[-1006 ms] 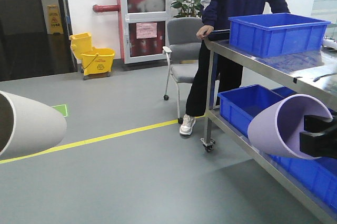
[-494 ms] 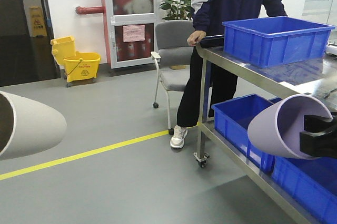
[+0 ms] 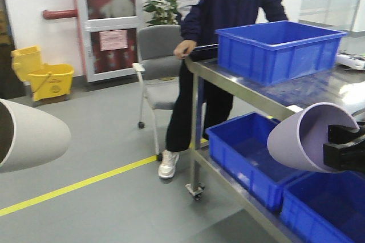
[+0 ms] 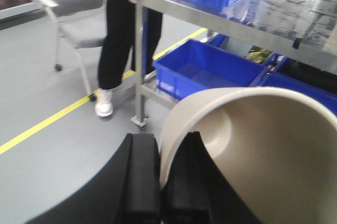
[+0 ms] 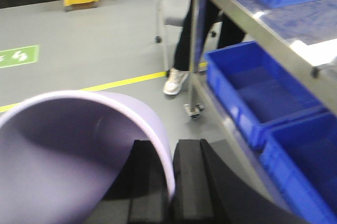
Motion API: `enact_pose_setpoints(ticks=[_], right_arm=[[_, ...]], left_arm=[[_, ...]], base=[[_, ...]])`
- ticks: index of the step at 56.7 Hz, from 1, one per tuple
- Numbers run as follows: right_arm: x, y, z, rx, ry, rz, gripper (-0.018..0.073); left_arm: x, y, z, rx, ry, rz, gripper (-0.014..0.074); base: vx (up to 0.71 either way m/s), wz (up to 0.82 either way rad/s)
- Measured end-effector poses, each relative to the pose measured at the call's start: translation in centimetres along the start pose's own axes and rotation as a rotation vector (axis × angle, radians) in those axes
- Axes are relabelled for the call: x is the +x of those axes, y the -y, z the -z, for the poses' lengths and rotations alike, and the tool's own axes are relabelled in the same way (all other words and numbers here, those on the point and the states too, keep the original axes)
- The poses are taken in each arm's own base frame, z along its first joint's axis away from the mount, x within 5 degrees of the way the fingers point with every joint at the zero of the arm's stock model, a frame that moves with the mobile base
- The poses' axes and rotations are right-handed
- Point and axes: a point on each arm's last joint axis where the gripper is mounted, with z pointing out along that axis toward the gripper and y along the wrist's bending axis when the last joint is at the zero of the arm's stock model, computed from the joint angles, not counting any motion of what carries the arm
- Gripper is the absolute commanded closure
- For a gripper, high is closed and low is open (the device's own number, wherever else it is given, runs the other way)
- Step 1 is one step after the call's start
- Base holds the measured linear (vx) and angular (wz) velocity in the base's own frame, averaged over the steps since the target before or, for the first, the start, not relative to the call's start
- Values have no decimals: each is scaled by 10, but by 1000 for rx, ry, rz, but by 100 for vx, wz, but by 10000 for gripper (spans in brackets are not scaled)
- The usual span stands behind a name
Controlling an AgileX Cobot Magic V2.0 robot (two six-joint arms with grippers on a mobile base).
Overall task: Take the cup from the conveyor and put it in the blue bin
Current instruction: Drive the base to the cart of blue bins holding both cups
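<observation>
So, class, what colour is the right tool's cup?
The cup is lilac; front view shows best.

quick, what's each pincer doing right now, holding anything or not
left pincer: closed on the rim of the cream cup
right pincer: closed on the rim of the purple cup

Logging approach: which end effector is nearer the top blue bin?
Right. The right end effector is below the bin, by the cart; the left one is far off left.
</observation>
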Motion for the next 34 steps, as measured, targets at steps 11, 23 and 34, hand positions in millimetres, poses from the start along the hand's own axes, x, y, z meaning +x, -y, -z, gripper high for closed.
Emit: enact_pose_setpoints(ticks=[11,23,34], right_arm=[[0,0,0,0,1,0,568],[0,0,0,0,1,0,568],[0,0,0,0,1,0,568]], left_arm=[[0,0,0,0,0,-1,603],[0,0,0,0,0,-1,603],[0,0,0,0,0,-1,603]], base=[[31,-54],[25,-79],[22,-88]])
